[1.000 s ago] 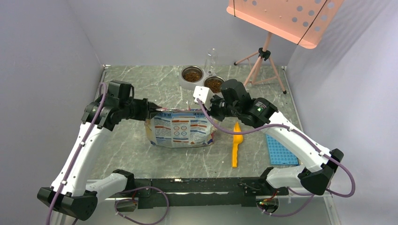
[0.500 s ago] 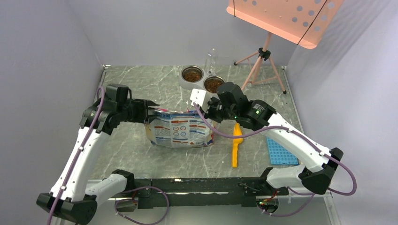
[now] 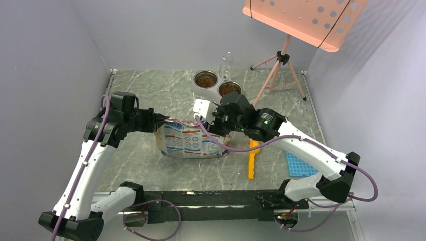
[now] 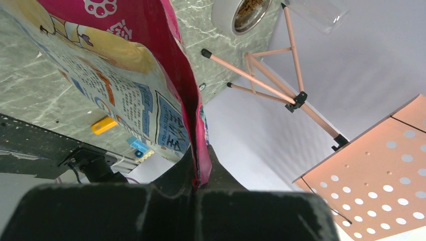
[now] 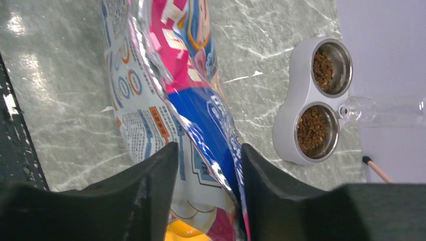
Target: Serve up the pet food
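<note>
The pet food (image 3: 206, 80) is brown kibble filling two steel cups of a white double bowl (image 3: 217, 92) at the back; it also shows in the right wrist view (image 5: 312, 129). A printed bag (image 3: 191, 141) stands mid-table. My left gripper (image 3: 163, 119) is shut on the bag's top left edge; its fingers pinch the pink seam (image 4: 198, 160). My right gripper (image 5: 208, 158) is open, its fingers on either side of the bag's upper rim (image 5: 186, 75), which lies against the right finger. In the top view it (image 3: 213, 125) hangs over the bag's top right.
A yellow scoop (image 3: 252, 155) lies right of the bag, and a blue mat (image 3: 300, 163) lies beyond it. A clear bottle (image 3: 226, 63) stands behind the bowl. A peach tripod (image 3: 279, 63) with a perforated panel (image 3: 306, 17) stands at the back right.
My left gripper has closed on the bag's left top edge. My right gripper has opened and shifted left along the bag's top; the bag leans slightly.
</note>
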`<move>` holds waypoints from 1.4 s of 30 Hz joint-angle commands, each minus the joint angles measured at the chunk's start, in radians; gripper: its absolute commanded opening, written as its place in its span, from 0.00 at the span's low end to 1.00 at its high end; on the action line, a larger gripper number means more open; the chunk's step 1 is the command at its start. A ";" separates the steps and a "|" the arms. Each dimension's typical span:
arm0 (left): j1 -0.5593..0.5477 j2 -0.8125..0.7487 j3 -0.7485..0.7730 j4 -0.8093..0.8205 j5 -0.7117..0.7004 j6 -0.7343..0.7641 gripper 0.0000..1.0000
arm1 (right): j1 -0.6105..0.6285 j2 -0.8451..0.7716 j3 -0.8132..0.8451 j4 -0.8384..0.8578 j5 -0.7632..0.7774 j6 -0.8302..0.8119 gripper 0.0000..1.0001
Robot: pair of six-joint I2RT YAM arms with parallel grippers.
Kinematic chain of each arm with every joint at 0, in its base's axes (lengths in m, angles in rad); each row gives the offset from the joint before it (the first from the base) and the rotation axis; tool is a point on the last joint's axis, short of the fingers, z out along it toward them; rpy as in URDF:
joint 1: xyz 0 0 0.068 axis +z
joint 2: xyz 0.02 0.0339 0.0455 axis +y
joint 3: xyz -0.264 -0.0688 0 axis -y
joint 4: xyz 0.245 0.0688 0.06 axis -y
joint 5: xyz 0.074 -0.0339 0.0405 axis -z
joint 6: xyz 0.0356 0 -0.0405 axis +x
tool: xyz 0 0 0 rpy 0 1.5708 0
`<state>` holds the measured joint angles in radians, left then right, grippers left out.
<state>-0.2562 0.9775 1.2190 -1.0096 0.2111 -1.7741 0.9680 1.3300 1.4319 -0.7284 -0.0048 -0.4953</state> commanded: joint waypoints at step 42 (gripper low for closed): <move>0.149 -0.013 0.144 -0.229 0.050 0.075 0.00 | 0.070 0.065 0.008 0.078 0.245 -0.123 0.00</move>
<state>-0.1852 1.0161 1.3090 -1.2022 0.4480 -1.7130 1.1534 1.5440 1.4597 -0.3679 0.0360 -0.5819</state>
